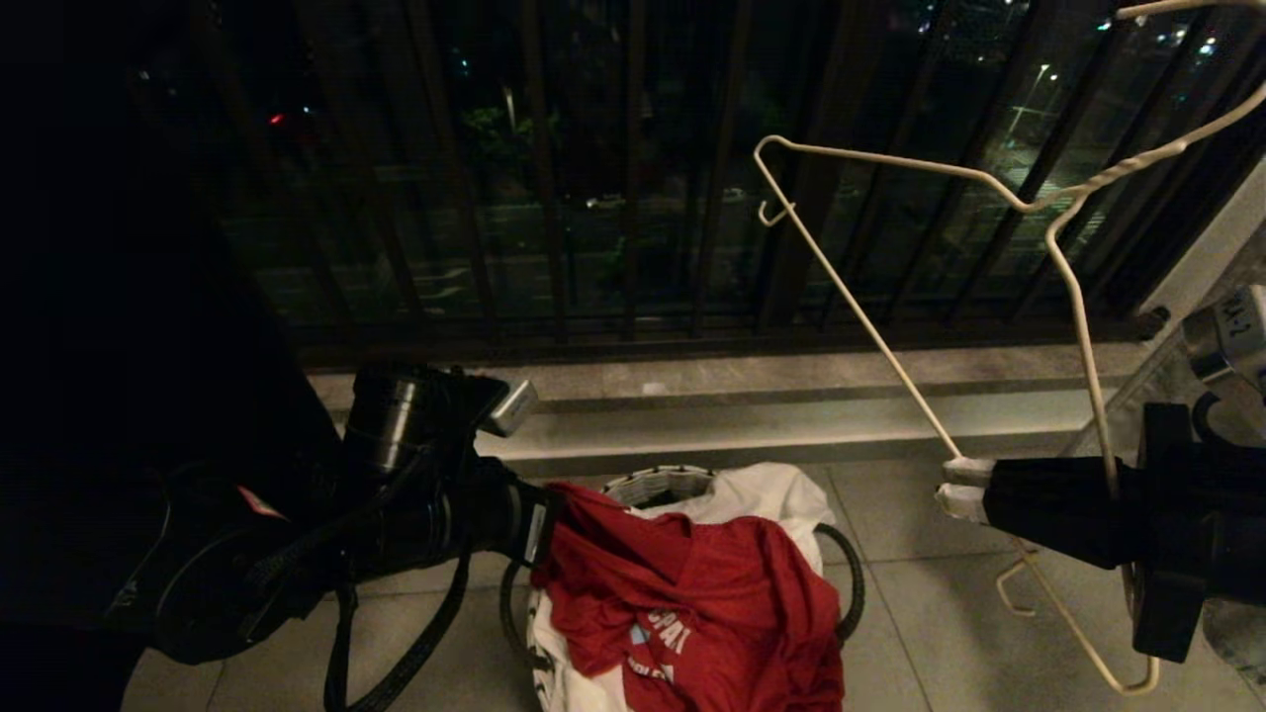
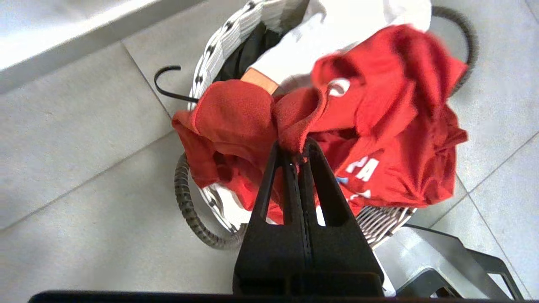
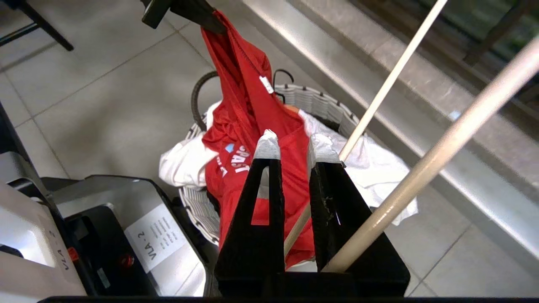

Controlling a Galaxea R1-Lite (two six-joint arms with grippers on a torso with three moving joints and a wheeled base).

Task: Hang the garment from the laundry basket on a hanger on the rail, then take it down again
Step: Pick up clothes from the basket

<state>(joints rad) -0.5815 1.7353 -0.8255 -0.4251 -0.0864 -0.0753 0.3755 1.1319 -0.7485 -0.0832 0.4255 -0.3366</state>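
We've got the left gripper (image 2: 294, 153) pinched tight on a fold of the garment (image 1: 692, 583), half out of the laundry basket (image 1: 658, 483). The right gripper (image 1: 959, 488) clamps the hanger (image 1: 890, 326). We should lift until the hem clears, then find the collar.

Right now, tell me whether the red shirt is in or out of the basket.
Partly out: left gripper lifts the garment; its lower part remains on the laundry basket.

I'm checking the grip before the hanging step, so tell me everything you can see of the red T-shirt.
The red T-shirt is soft, finely textured fabric with white lettering and a pale blue patch on the chest, and a small white label near one seam. It is crumpled and partly lifted: the left gripper is shut on a bunched fold, so the cloth stretches from the fingers down into the laundry basket. The rest drapes over a white garment and the basket's rim. The hanger does not touch it.
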